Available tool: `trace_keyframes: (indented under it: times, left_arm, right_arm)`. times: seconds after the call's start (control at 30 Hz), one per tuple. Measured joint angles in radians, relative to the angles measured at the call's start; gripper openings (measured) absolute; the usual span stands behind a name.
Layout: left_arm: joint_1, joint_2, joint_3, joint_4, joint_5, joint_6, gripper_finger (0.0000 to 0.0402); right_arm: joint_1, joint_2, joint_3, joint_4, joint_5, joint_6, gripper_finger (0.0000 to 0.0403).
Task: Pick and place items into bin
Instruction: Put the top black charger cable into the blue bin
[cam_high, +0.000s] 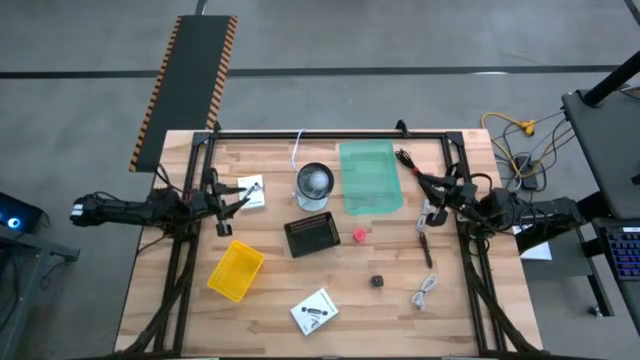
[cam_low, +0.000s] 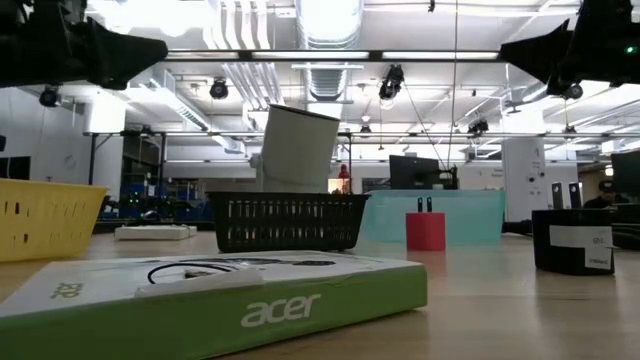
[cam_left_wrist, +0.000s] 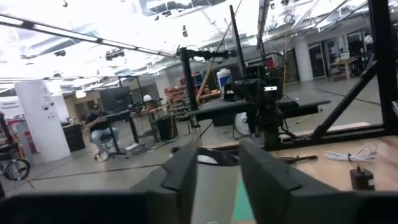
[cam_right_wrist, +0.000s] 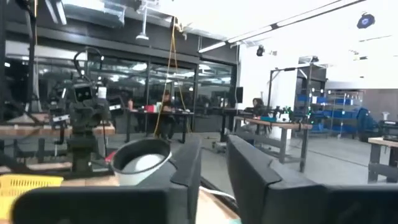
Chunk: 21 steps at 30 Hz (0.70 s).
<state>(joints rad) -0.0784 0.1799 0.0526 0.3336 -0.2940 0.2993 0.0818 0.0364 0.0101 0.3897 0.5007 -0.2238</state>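
My left gripper (cam_high: 238, 210) hangs open and empty above the table's left side, near a white packet (cam_high: 252, 192); its gap shows in the left wrist view (cam_left_wrist: 217, 168). My right gripper (cam_high: 428, 198) hangs open and empty above the right side, also in its wrist view (cam_right_wrist: 214, 162). Lying flat on the table are a black cable with a red band (cam_high: 408, 160), a black pen (cam_high: 426, 250), a red cube (cam_high: 359, 236), a black power adapter, a white coiled cable (cam_high: 426, 290) and a second white packet (cam_high: 315, 311). A yellow bin (cam_high: 236, 271) stands at the near left.
A light grey lamp and a black mesh basket (cam_high: 311, 235) stand mid-table. A green translucent tray (cam_high: 371, 177) lies at the far middle. A black frame rail (cam_high: 330, 134) runs along the far edge. Bare wood shows at the near right.
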Motion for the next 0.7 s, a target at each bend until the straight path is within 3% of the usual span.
trace_keyframes:
  times: [0.27, 0.43, 0.7]
  left_arm:
    - [0.000, 0.097, 0.019, 0.119, 0.000, -0.005, 0.0200]
    - [0.000, 0.115, 0.019, 0.130, 0.000, -0.004, 0.0208]
    - [0.000, 0.122, -0.011, 0.248, 0.000, -0.004, 0.0208]
  right_arm:
    - [0.000, 0.007, 0.024, 0.017, 0.024, -0.016, 0.0164]
    - [0.000, 0.040, 0.074, 0.010, 0.024, -0.014, 0.0197]
    - [0.000, 0.161, 0.178, -0.012, 0.029, -0.012, 0.0201]
